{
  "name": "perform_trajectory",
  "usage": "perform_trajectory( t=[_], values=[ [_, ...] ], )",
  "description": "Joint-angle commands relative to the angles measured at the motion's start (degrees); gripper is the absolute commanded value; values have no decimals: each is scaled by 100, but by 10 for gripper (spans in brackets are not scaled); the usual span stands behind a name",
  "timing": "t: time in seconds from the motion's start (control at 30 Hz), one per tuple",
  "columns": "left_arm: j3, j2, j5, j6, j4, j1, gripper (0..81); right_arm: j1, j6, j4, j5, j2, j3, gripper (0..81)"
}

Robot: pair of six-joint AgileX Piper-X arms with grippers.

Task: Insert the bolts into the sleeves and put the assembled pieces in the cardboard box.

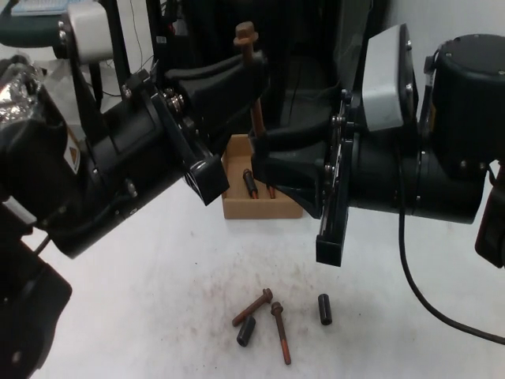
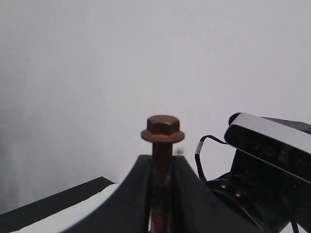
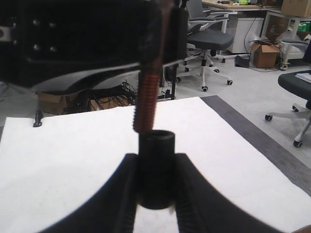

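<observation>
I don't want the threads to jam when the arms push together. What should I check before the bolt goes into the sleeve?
1. The bolt sits clamped in the left jaws, head up: ok.
2. The sleeve sits clamped in the right jaws, open end facing the bolt: ok.
3. Threaded tip at the sleeve's mouth: ok.
4. Tip centred and shank in line with the bore: cannot tell; it sits toward one side of the rim and looks slightly tilted.
5. The cardboard box is open to take the piece: ok.
</observation>
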Motion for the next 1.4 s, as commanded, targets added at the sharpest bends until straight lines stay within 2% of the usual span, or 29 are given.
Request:
perform_trajectory(
  t=[0.0,0.27,0.4,0.53,0.77,1.37],
  values=[
    [-69,-20,-34,46,-101,-17,3,14,10,-42,85,-13,-23,8],
    [-69,-20,-34,345,116,-17,3,14,10,-58,64,-13,-23,8],
    [-69,-20,-255,345,114,-17,3,14,93,-119,40,-13,-23,8],
    [-69,-20,-284,345,114,-17,3,14,411,-325,-133,-13,-23,8],
    [-69,-20,-280,345,102,-17,3,14,441,-383,-416,-13,-23,8],
    [-69,-20,-280,345,424,-17,3,14,441,-772,-389,-13,-23,8]
  ],
)
